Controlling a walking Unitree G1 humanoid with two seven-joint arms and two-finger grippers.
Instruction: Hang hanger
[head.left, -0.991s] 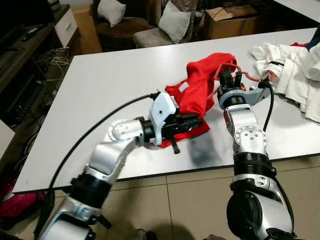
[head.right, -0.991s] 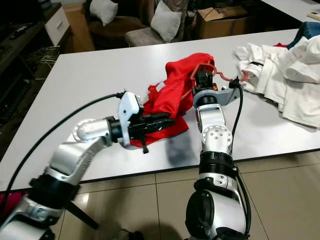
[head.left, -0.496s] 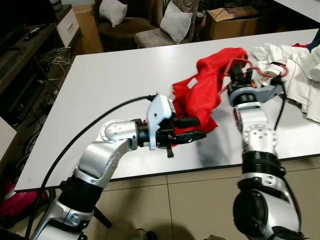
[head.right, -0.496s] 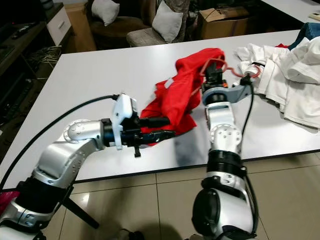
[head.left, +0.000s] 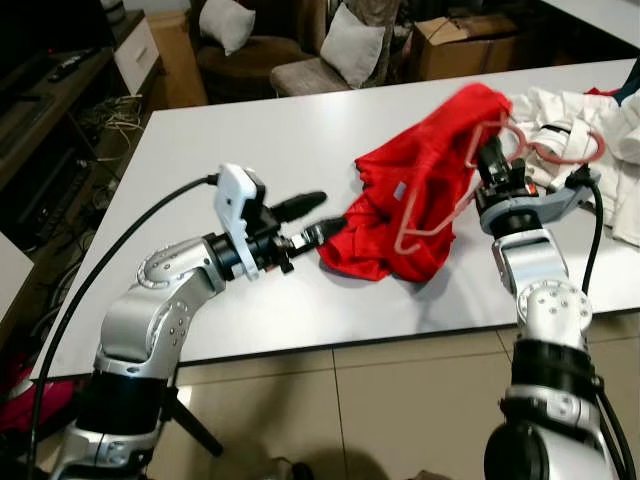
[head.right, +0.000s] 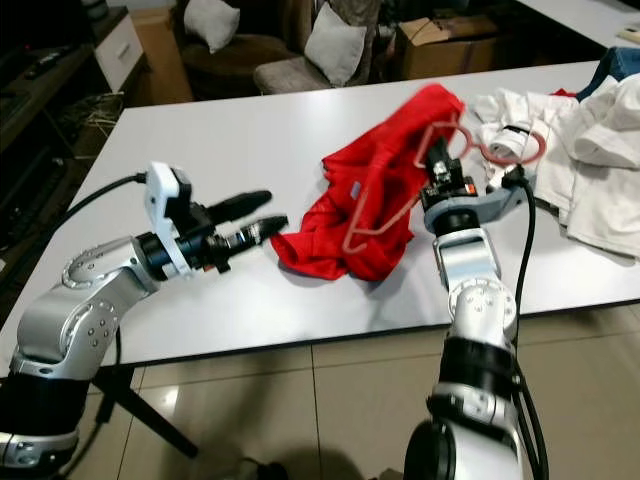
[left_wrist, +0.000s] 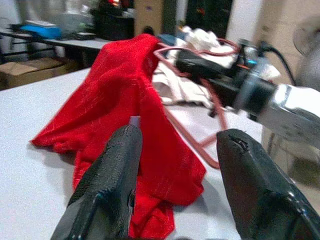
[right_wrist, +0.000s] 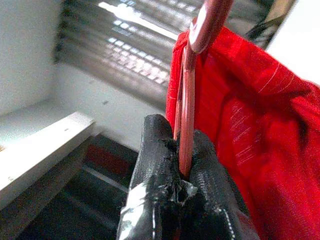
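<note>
A red garment (head.left: 415, 205) is draped over a pink wire hanger (head.left: 440, 205). Its top is lifted off the white table (head.left: 200, 150) while its lower folds still rest on it. My right gripper (head.left: 494, 165) is shut on the hanger's wire near the hook (head.left: 566, 150), and the right wrist view shows the fingers (right_wrist: 165, 165) pinching the thin pink wire (right_wrist: 187, 120). To the garment's left, my left gripper (head.left: 328, 212) is open, its fingers (left_wrist: 117, 175) spread wide with nothing between them. Its lower fingertip is close to the garment's edge.
A heap of white clothes (head.left: 590, 125) lies at the table's far right, just behind the hanger's hook. Beyond the table are armchairs with cushions (head.left: 350, 45) and a cardboard box (head.left: 465, 40). A low cabinet (head.left: 60, 90) stands to the left.
My left gripper has let go of the garment, opened and drawn back to the left. My right gripper has moved the hanger to the right, drawing the garment's top along.
</note>
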